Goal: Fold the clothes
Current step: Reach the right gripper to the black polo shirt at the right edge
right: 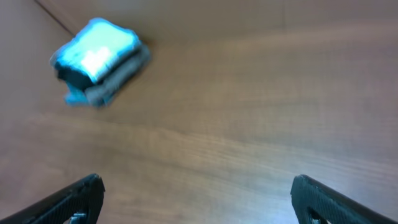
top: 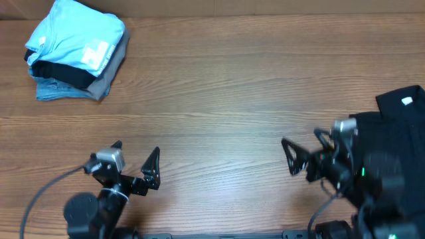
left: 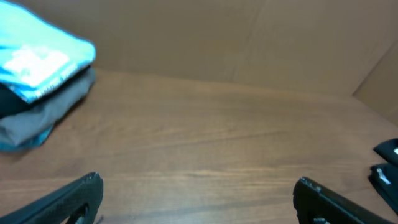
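The clothes, a black shirt [top: 397, 118] with a white tag, lie at the table's right edge, partly hidden under my right arm. A black corner of the shirt [left: 387, 151] shows at the right rim of the left wrist view. My right gripper [top: 288, 157] is open over bare wood just left of the shirt, holding nothing; its wrist view shows the jaws wide apart [right: 196, 182]. My left gripper [top: 137, 149] stands open near the front left, far from the shirt, with only table between its fingers [left: 198, 183].
A stack of folded garments [top: 76, 46], light blue on top over black, grey and denim, sits at the back left corner. The same stack [left: 37, 68] appears in the left wrist view, and the stack [right: 99, 59] shows blurred in the right wrist view. A brown cardboard wall [left: 249, 37] backs the wooden table [top: 219, 86].
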Robot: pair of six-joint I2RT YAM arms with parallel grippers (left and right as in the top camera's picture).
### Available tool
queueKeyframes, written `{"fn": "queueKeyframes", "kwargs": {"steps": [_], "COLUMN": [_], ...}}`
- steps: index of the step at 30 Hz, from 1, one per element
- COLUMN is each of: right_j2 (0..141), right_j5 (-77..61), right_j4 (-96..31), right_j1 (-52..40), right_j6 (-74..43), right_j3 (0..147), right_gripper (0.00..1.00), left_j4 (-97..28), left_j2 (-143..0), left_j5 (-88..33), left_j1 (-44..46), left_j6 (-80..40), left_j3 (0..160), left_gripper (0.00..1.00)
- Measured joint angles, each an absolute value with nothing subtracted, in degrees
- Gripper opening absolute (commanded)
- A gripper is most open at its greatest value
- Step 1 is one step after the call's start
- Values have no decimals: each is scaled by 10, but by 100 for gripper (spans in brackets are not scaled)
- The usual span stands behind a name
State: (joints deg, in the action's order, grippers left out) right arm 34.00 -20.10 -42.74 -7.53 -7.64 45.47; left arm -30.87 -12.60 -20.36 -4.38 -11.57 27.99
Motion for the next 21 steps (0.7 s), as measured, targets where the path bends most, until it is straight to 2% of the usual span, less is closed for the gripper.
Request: {"fn": "queueKeyframes", "kwargs": {"steps": [10, 16, 21], "right_j2": [688, 783, 842], "right_j5": [-208, -187, -152], "right_j4": [-634, -657, -641], "right_j1": [-75, -66, 20], "right_j6": [-75, -127, -208], "right_j3": [739, 753, 753], "right_gripper": [100, 100, 100], "left_j4": [-554, -594, -612], "left_j2": [-475, -619, -690], "left_j5": [-191, -206, -274], "left_j1": [-41, -41, -41], "left_j6": [-114, -115, -116], "left_j3": [589, 698, 704], "left_gripper": [100, 100, 100]}}
